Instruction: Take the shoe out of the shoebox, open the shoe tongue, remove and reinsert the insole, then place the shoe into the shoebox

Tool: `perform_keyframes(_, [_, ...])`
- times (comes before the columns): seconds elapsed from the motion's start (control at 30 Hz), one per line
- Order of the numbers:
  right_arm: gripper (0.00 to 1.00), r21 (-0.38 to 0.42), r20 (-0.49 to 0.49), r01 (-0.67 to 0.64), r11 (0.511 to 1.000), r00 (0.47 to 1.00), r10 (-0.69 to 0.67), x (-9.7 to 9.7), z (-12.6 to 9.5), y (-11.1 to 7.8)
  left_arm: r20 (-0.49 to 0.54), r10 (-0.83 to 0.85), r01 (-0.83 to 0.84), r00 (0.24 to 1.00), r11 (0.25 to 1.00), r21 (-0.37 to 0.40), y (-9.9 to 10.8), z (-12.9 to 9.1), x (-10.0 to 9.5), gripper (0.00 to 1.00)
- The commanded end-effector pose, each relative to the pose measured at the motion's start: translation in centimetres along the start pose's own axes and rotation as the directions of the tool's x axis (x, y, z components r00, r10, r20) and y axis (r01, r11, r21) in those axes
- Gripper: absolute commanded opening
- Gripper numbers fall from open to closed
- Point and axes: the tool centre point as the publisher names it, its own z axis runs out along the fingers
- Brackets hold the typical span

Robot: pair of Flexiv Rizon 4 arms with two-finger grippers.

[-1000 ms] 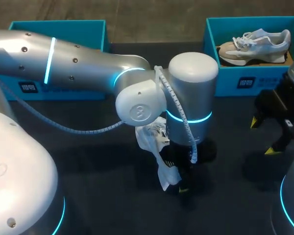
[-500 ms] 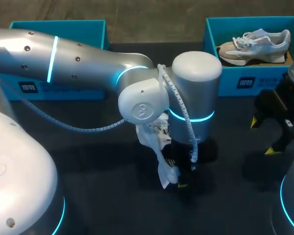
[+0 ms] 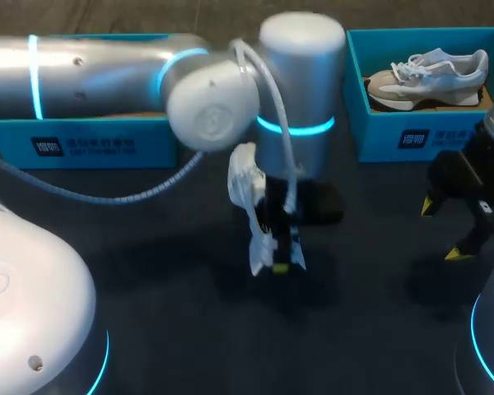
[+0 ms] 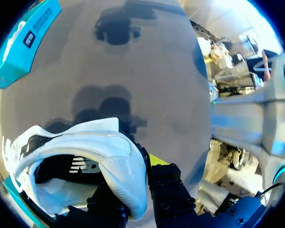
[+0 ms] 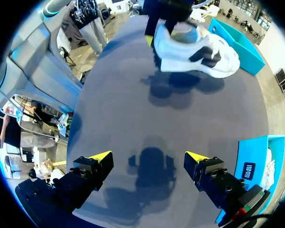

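Note:
My left gripper [image 3: 273, 247] is shut on the heel of a white shoe [image 3: 249, 197] with black side marks, which hangs above the table's middle. In the left wrist view the shoe's heel collar [image 4: 126, 183] is pinched between the black fingers of the left gripper [image 4: 135, 192], and the dark inside of the shoe [image 4: 61, 166] shows. The right wrist view has the same white shoe [image 5: 197, 47] far ahead of my open right gripper [image 5: 147, 159]. That right gripper [image 3: 446, 230] hovers empty near the table's right side. One blue shoebox [image 3: 82, 144] stands at the back left.
A second blue shoebox [image 3: 379, 123] at the back right holds a grey and white sneaker [image 3: 428, 72]. The dark table [image 3: 148, 271] stretches between my two arms. My left arm's large silver links [image 3: 214, 99] hang over the back middle.
The left gripper closed on the shoe's heel, then lifted the shoe and carried it away from the front edge. The right arm kept still.

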Motion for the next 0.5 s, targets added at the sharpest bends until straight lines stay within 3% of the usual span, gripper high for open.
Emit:
perform_keyframes(0.03, [1.0,0.004,-0.001,-0.001,1.0,1.0,0.001,0.0,0.1,0.1,-0.003,0.037,-0.037,0.999,0.999,0.009,4.4,-6.8,-0.6,0.0])
perform_keyframes(0.27, [1.0,0.004,-0.001,-0.001,1.0,1.0,0.001,0.0,0.1,0.1,0.006,0.048,-0.048,0.999,0.999,0.005,9.8,-12.3,-3.0,0.0])
perform_keyframes(0.5, [1.0,0.004,-0.001,-0.001,1.0,1.0,0.001,0.0,0.1,0.1,0.025,0.017,-0.017,1.0,1.0,0.003,14.5,-15.0,-4.3,0.0])
